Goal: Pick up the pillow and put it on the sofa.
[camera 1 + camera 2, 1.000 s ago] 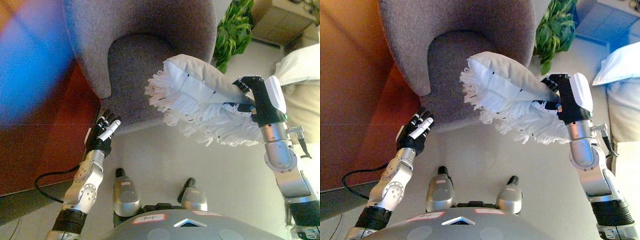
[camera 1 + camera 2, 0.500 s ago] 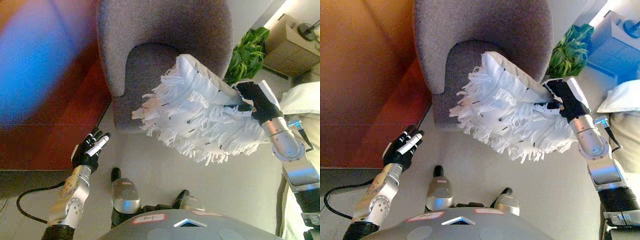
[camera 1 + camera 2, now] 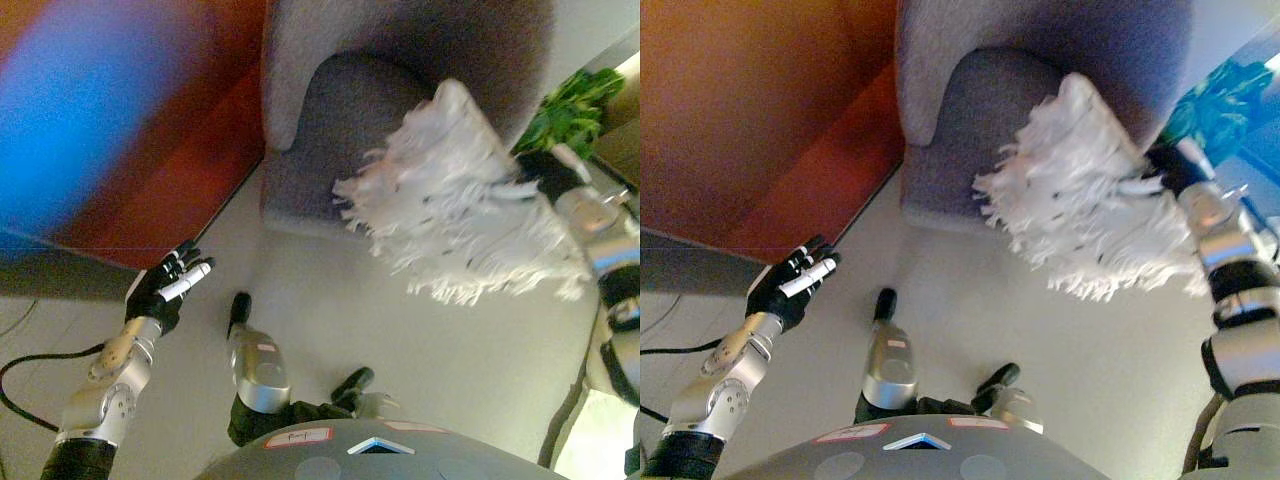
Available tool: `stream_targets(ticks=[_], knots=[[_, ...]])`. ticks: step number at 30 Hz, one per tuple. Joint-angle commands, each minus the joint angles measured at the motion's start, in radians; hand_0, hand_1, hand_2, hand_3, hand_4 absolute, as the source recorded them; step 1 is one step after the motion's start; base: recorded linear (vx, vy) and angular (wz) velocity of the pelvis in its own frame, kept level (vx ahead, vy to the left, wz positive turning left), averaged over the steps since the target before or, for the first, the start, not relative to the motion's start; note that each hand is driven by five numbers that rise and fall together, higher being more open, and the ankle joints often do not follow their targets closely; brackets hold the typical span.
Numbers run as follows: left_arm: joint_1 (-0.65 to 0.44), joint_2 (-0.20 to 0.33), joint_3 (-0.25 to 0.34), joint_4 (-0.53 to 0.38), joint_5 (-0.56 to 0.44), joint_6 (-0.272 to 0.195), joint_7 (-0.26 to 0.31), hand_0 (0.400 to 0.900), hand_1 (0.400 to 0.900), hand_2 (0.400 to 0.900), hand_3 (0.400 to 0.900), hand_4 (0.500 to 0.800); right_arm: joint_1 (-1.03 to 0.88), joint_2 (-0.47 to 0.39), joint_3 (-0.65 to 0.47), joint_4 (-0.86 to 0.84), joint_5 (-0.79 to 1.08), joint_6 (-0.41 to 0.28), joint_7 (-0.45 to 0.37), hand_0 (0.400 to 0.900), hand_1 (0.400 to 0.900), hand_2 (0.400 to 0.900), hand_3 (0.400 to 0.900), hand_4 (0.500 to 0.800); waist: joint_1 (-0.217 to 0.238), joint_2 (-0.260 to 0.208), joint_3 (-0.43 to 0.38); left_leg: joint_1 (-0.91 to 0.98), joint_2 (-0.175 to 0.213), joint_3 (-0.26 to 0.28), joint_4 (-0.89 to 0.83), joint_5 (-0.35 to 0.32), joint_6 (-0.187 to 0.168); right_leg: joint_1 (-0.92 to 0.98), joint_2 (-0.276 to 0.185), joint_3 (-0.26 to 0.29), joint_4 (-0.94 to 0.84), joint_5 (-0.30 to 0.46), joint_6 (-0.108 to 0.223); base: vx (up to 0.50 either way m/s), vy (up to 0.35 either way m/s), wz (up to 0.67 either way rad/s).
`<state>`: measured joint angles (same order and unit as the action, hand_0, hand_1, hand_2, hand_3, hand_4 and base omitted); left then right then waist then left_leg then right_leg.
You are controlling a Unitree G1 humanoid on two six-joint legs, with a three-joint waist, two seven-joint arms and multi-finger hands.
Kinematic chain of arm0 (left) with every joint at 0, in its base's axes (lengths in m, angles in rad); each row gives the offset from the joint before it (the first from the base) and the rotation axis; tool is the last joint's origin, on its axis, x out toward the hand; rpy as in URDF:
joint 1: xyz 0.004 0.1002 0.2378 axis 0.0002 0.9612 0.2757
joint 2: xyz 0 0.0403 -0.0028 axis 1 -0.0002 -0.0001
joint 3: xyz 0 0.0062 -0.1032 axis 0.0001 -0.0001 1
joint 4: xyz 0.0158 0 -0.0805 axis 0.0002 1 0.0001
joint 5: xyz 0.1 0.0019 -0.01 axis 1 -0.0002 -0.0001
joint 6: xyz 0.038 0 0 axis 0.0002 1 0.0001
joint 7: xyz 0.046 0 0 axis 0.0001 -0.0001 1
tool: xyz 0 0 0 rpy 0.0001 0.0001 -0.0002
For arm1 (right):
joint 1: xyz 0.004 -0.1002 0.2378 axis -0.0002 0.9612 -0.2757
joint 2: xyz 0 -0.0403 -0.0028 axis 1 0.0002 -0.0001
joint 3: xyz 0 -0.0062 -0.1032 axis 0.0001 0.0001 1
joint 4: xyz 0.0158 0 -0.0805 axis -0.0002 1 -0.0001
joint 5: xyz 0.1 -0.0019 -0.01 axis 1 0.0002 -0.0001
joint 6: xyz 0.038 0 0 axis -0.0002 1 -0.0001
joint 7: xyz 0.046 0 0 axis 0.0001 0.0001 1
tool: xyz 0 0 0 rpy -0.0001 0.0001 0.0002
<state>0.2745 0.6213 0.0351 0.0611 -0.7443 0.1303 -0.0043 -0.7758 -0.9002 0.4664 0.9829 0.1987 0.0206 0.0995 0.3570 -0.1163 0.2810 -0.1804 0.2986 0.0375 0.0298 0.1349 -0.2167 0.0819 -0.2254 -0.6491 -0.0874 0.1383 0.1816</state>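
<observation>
Left hand (image 3: pixel 160 290) low at near left over the pale floor (image 3: pixel 330 320), fingers straight and relaxed, holding nothing, idle.

Right hand (image 3: pixel 545 172) up at the right edge, dark fingers clamped on the right-hand end of the white fringed pillow (image 3: pixel 470 210). Grip is at one edge only; the rest of the pillow sticks out leftward from the fingers, unsupported, fringe hanging down. Exact finger wrap is partly hidden by fabric.

Pillow is in the air, not resting on anything. Its far-left corner overlaps the front of the seat of the grey upholstered sofa chair (image 3: pixel 370 130); the bulk hangs over the floor just in front of the seat edge.

Risks from here, as I judge them:
- Release now: most of the pillow is forward of the seat, so it likely slides off onto the floor. Needs carrying further in over the cushion.
- One-edge pinch on soft cloth: a quick swing could pull it loose.
- Fringe could snag in the fingers on release.

Green leafy plant (image 3: pixel 570 105) behind the right arm, near its reach path.
</observation>
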Motion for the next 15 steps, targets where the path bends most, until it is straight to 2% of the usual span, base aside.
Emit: stream_targets(ticks=[1,3,5,6,7,8,9,11,15], knots=[[-0.079,0.066,0.014,-0.115,-0.030,-0.074,-0.026,0.900,0.900,0.900,0.900,0.800,-0.362,-0.150,0.037,0.031,0.073,-0.010,-0.136,0.400,0.400,0.400,0.400,0.500,0.100,-0.005,-0.018,0.082,0.021,-0.005,-0.007,-0.090,0.029,0.015,-0.083,0.001,0.014,0.036,0.080,-0.01,-0.132,0.08],[-0.071,0.070,0.023,-0.116,-0.031,-0.077,-0.026,0.900,0.900,0.900,0.900,0.800,-0.407,-0.153,0.046,0.062,0.090,-0.009,-0.186,0.400,0.400,0.400,0.400,0.500,0.109,-0.004,-0.009,0.073,0.030,-0.012,-0.009,-0.082,0.026,0.014,-0.078,0.000,0.012,0.035,0.080,0.01,-0.116,0.09],[-0.059,0.089,0.043,-0.117,-0.045,-0.075,-0.041,0.900,0.900,0.900,0.900,0.800,-0.435,-0.176,0.041,0.060,0.071,0.034,-0.220,0.400,0.400,0.400,0.400,0.500,0.121,-0.009,0.002,0.055,0.043,-0.022,-0.014,-0.072,0.023,0.012,-0.071,-0.002,0.010,0.035,0.080,-0.01,-0.144,0.12],[-0.055,0.093,0.049,-0.121,-0.047,-0.076,-0.045,0.900,0.900,0.900,0.900,0.800,-0.452,-0.189,0.054,0.066,0.063,0.052,-0.280,0.400,0.400,0.400,0.400,0.500,0.126,-0.013,0.008,0.048,0.046,-0.027,-0.020,-0.066,0.022,0.011,-0.066,-0.002,0.008,0.034,0.080,-0.02,-0.091,0.04],[-0.052,0.090,0.052,-0.123,-0.046,-0.077,-0.046,0.900,0.900,0.900,0.900,0.800,-0.463,-0.192,0.063,0.069,0.074,0.062,-0.299,0.863,0.863,0.863,0.863,0.778,0.126,-0.013,0.010,0.047,0.048,-0.028,-0.022,-0.063,0.020,0.010,-0.064,-0.003,0.008,0.033,0.080,-0.03,-0.077,0.00],[-0.051,0.096,0.053,-0.123,-0.051,-0.086,-0.053,0.900,0.900,0.900,0.900,0.800,-0.474,-0.193,0.060,0.080,0.079,0.132,-0.289,0.900,0.900,0.900,0.900,0.800,0.127,-0.015,0.016,0.041,0.053,-0.026,-0.024,-0.057,0.019,0.010,-0.060,-0.002,0.007,0.033,0.080,-0.04,-0.053,-0.03],[-0.048,0.101,0.057,-0.128,-0.052,-0.091,-0.059,0.900,0.900,0.900,0.900,0.800,-0.480,-0.202,0.069,0.090,0.077,0.183,-0.291,0.900,0.900,0.900,0.900,0.800,0.128,-0.020,0.019,0.038,0.057,-0.026,-0.029,-0.052,0.019,0.008,-0.057,0.001,0.006,0.031,0.080,-0.03,-0.052,-0.04],[-0.044,0.102,0.059,-0.144,-0.052,-0.096,-0.049,0.900,0.900,0.900,0.900,0.800,-0.489,-0.212,0.078,0.106,0.145,0.236,-0.379,0.900,0.900,0.900,0.900,0.800,0.126,-0.023,0.024,0.039,0.062,-0.023,-0.033,-0.047,0.021,0.006,-0.052,0.007,0.005,0.032,0.080,-0.03,-0.025,-0.07],[-0.047,0.107,0.040,-0.164,-0.069,-0.093,0.001,0.900,0.900,0.900,0.900,0.800,-0.474,-0.187,0.005,0.129,0.130,0.251,-0.554,0.900,0.900,0.900,0.900,0.800,0.118,-0.024,0.026,0.057,0.071,-0.007,-0.038,-0.045,0.024,0.021,-0.044,0.015,0.004,0.026,0.080,-0.01,0.006,-0.07]])
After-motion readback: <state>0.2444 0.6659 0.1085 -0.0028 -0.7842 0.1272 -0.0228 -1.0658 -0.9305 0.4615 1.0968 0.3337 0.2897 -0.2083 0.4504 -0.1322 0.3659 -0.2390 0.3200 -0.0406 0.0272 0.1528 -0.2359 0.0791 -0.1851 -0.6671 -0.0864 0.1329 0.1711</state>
